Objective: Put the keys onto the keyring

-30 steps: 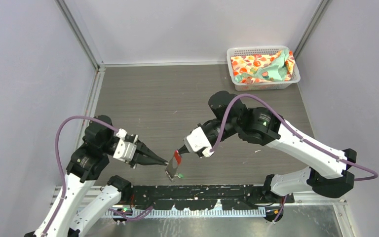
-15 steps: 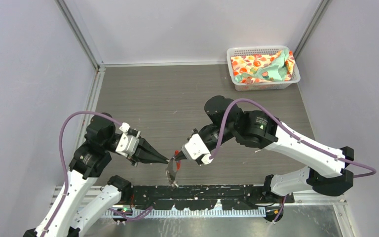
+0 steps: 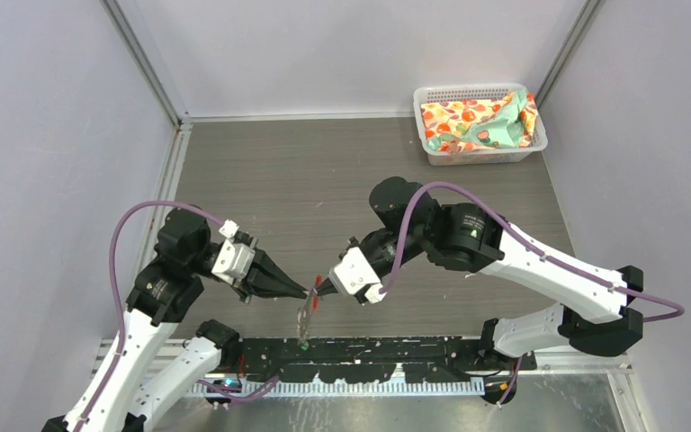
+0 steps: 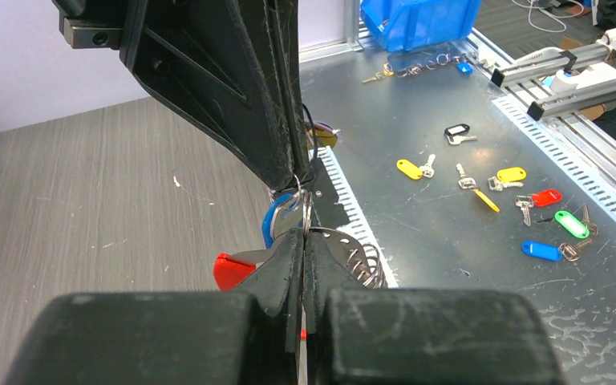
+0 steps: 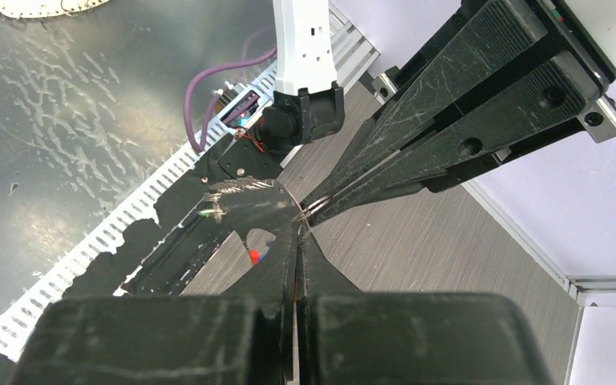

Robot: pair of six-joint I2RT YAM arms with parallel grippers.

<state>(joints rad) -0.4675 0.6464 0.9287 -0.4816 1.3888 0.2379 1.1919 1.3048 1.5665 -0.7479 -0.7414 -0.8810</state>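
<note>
- The left end effector (image 3: 307, 293) and the right end effector (image 3: 318, 289) meet tip to tip above the near edge of the worktop (image 3: 306, 180), just ahead of the arm bases.
- Both end effectors have their jaws pressed together, with no gap showing in either wrist view.
- The keyring (image 3: 304, 317) hangs between the two tips, off the worktop and drooping toward the near rail.
- In the left wrist view, the left end effector's fingers pinch the thin silvery wire from below. The right end effector's tips come down from above and close on the same wire, almost touching the left tips.
- The key with the blue head (image 4: 273, 218) sits right under the right tips, against the wire. Whether it is threaded on or only lying against the ring cannot be told.
- The red tag (image 4: 228, 271) sticks out to the side of the left fingers, and a fan of small wire loops (image 4: 362, 261) shows on the other side.
- A speck of green (image 3: 303, 343) — probably the green key head — shows at the lowest point of the hanging bundle. It is too small to say more.
- A white basket (image 3: 432, 94) holding a patterned cloth (image 3: 472, 121) stands in the far right corner, well apart from the arms.
- Beyond the worktop's edge, a grey metal surface (image 4: 449, 241) carries loose coloured key tags — one of them green (image 4: 566, 223) — and a blue bin (image 4: 417, 20).
</note>
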